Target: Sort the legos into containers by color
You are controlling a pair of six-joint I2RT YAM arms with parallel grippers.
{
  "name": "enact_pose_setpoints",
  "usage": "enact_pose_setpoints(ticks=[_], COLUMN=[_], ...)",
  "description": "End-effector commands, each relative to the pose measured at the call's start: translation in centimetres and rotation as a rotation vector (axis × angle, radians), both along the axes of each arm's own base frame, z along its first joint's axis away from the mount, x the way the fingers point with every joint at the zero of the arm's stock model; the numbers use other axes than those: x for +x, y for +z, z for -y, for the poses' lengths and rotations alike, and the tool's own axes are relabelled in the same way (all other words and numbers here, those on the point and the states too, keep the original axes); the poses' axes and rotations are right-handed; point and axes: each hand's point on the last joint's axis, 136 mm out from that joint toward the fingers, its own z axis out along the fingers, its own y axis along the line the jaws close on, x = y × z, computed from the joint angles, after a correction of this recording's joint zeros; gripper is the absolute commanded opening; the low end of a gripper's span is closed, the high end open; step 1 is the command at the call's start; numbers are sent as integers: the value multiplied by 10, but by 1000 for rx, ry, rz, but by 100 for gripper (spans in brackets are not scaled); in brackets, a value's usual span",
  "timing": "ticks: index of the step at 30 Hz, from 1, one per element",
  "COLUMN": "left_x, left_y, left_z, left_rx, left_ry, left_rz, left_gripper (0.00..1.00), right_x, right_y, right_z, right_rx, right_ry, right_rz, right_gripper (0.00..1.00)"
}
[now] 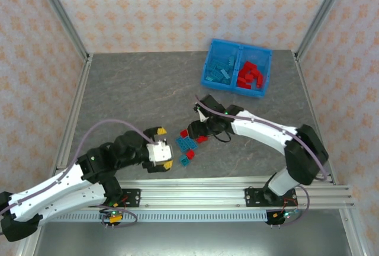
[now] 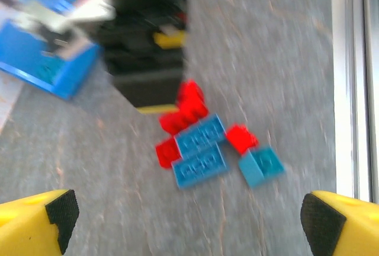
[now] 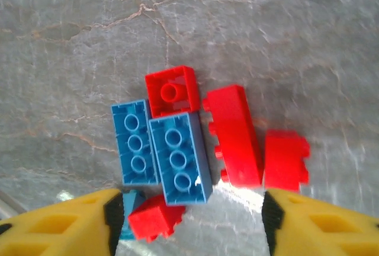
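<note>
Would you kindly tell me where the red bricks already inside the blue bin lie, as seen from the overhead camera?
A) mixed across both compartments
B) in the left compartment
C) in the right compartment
C: in the top view the red bricks sit together in the right compartment, while the left compartment holds blue bricks.

Grey marbled table [image 1: 148, 90], patterned pink walls [image 1: 177, 7]

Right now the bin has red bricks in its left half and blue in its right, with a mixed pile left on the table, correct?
Swapped. The top view shows the bin with blue bricks in its left half and red bricks in its right. A mixed pile does lie on the table.
</note>
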Motion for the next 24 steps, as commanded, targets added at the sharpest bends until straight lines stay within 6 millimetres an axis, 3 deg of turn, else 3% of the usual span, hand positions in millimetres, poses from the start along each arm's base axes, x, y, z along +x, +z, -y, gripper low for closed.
enact_pose_setpoints(ticks=[1,12,18,20,24], left_x=[-7,-9,-8,-8,-8], left_y=[-20,-33,-37,-40,-43], left_z=[-6,-24,-28,-29,-29], left_rx=[119,176,192,204,217], left_ry=[-132,-90,-84,-86,-90], left_rz=[97,86,107,103,101], left_gripper=[100,100,100,100,100], right_x=[14,27,21,19,21], right_y=[-13,-50,-74,-81,-77], right_z=[2,-7,11,16,14], right_rx=[-89,-233,-369,-397,-373], right_ry=[3,43,51,47,19], right_rz=[25,-22,-39,-50,-35], right_gripper=[54,41,38,33,23])
